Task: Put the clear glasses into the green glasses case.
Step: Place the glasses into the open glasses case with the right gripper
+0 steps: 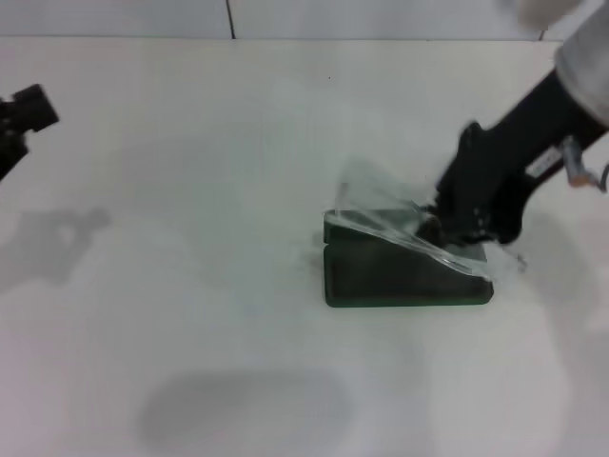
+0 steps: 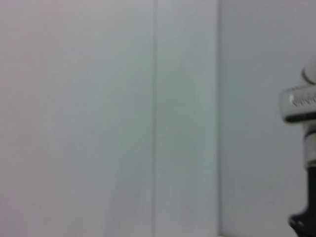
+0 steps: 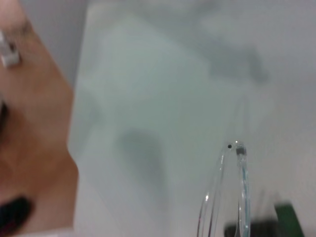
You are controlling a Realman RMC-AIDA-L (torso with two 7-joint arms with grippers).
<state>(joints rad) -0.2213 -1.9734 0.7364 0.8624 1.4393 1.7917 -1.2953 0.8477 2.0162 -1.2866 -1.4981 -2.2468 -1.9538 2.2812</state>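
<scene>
Over the open green glasses case [image 1: 404, 276], right of centre, the right gripper [image 1: 447, 231] clenched the clear glasses [image 1: 395, 221], tilted to slide in; left gripper [image 1: 24, 114] idled far left.

A black right gripper [image 1: 447, 227] is seen on a black wrist with a small silver fitting beside it and a white sleeve behind it, while the left gripper [image 1: 21, 116], well apart from the right gripper, is seen as a black blocky part.
</scene>
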